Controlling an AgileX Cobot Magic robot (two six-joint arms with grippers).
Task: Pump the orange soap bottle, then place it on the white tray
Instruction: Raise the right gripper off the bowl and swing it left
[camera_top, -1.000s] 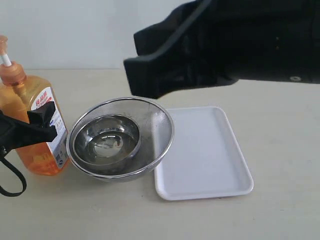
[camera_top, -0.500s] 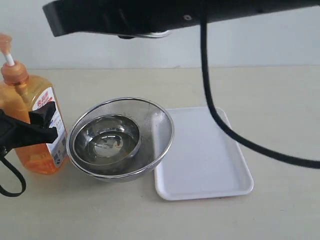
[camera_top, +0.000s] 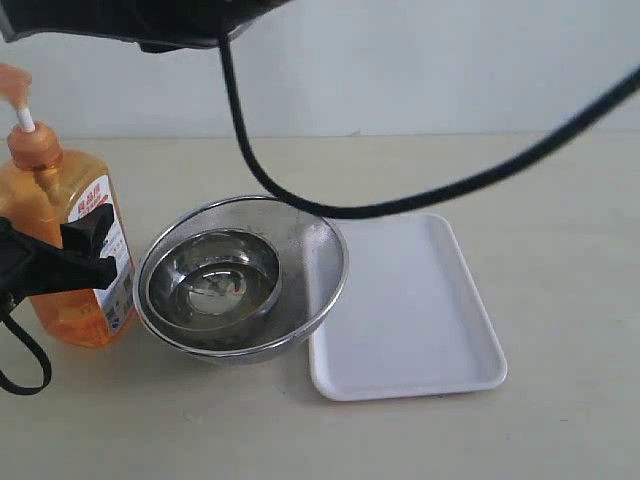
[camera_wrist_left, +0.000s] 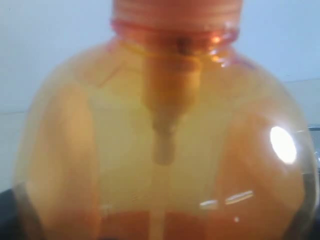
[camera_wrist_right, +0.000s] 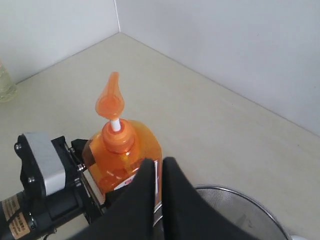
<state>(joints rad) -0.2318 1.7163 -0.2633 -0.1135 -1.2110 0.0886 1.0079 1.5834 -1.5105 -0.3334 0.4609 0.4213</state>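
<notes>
Pump head (camera_wrist_right: 110, 97): right gripper (camera_wrist_right: 159, 164) just swung in overhead, fingers pressed together.
Left gripper (camera_top: 85, 255): pinching orange soap bottle (camera_top: 50, 200).
Next: press.

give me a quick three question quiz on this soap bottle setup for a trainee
1. True or false: the orange soap bottle stands on the white tray.
2. Which gripper is clamped on the bottle? A) left gripper B) right gripper C) neither
3. Fill in: the small steel bowl sits inside the ___.

Key: 1 false; 2 A; 3 mesh bowl
</notes>
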